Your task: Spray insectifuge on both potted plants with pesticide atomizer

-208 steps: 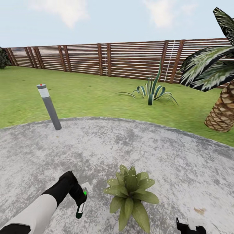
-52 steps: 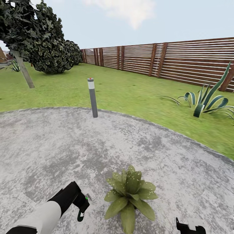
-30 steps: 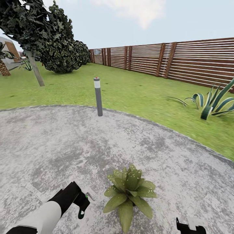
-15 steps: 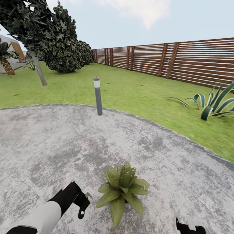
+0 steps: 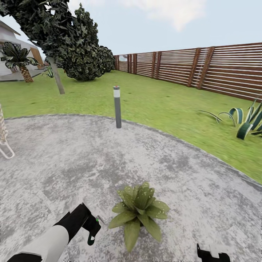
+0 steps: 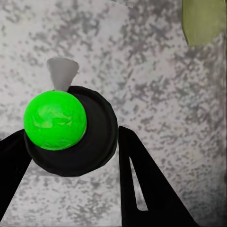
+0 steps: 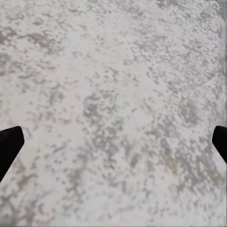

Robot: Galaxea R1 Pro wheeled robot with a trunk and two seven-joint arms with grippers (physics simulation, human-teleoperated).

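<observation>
One potted plant (image 5: 138, 211), a low rosette of speckled green leaves, stands on the round stone patio (image 5: 72, 156) just ahead of me. The second potted plant is out of view. My left gripper (image 5: 92, 229) hangs just left of the plant, shut on the pesticide atomizer (image 5: 99, 219). In the left wrist view the atomizer's green spot (image 6: 55, 120) and grey nozzle (image 6: 62, 72) sit between the black fingers (image 6: 142, 179), and a leaf tip (image 6: 203, 21) shows at the frame's corner. My right gripper (image 5: 213, 254) is low at the right, open over bare stone (image 7: 113, 118).
A grey bollard light (image 5: 117, 106) stands at the patio's far edge. Beyond it lie lawn (image 5: 163, 105), a brown slatted fence (image 5: 203, 69), dark trees (image 5: 69, 43) and a striped agave (image 5: 247, 123). A pale frame (image 5: 4, 143) pokes in at the left edge.
The camera has swung left, so the fence, bollard and agave slid right, and the trees and a distant palm came into view. My left gripper keeps its hold on the atomizer beside the plant.
</observation>
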